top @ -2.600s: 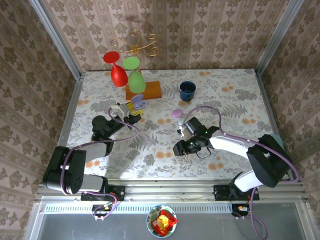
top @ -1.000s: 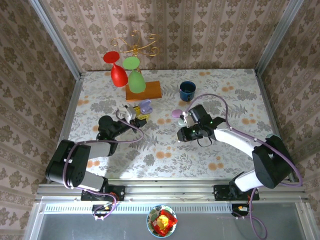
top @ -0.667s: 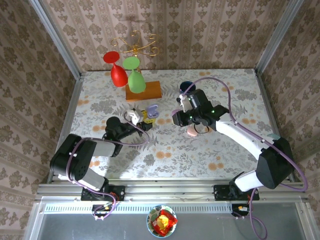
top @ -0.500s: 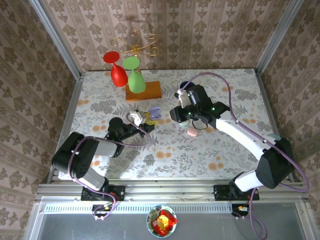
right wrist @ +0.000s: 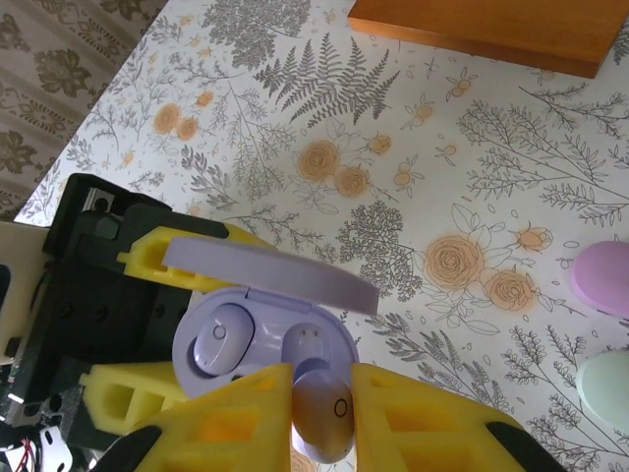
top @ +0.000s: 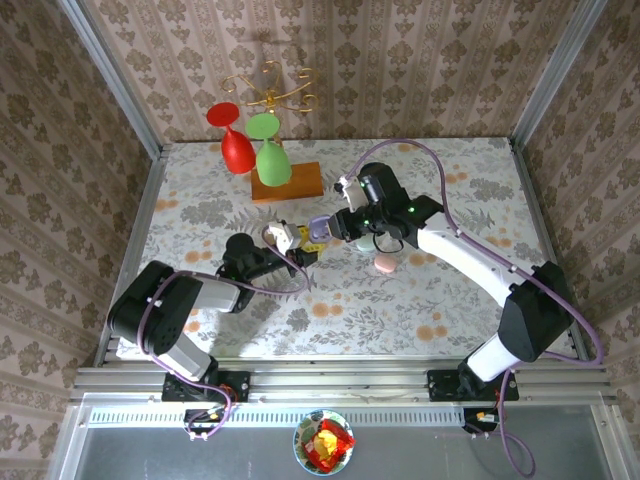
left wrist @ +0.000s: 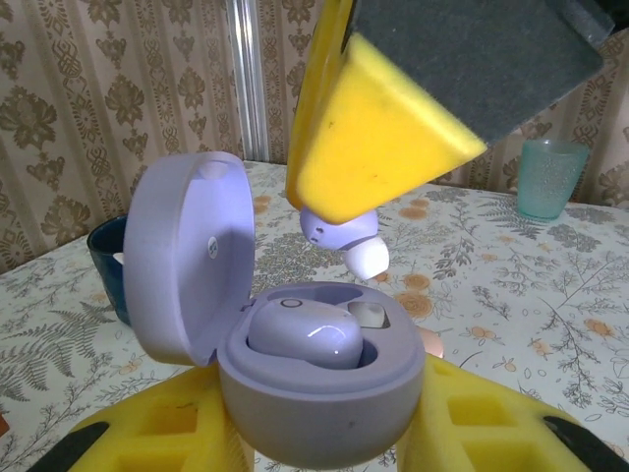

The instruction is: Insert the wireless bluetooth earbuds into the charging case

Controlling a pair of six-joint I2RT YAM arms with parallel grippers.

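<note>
From above, the left end effector [top: 303,243] is pressed onto a lilac egg-shaped plastic charging case [top: 318,229] and holds it clear of the floral bench [top: 450,200], lid up. The right end effector [top: 338,224] meets it from the other side, so one arm appears to steady the case while the other loads it. A pink oval case [top: 384,264] and a mint oval case [top: 361,243] lie on the bench just under the right arm. An orange wooden block [top: 288,183], a red plastic wine glass [top: 238,150], a green plastic wine glass [top: 272,160] and a gilt wire stand [top: 270,88] sit close together at the back. In the left wrist view the open lid [left wrist: 187,265] leans away to the left, leaving the tray clear from above. One glossy lilac earbud [left wrist: 305,332] is already seated in the left socket, and the empty right socket [left wrist: 369,315] faces up. A second lilac earbud [left wrist: 344,236], white tip downward, hangs just above it, pinched under a yellow foam pad [left wrist: 373,128] of the right end effector. A dark blue mug [left wrist: 103,261] and a teal tumbler [left wrist: 541,177] stand far behind. In the right wrist view the right end effector's pads close on that second earbud, which sits near the case's front rim beside the free socket. The raised lid and the seated earbud look like the nearest obstacles, so the descent probably needs the tip lined up squarely.
</note>
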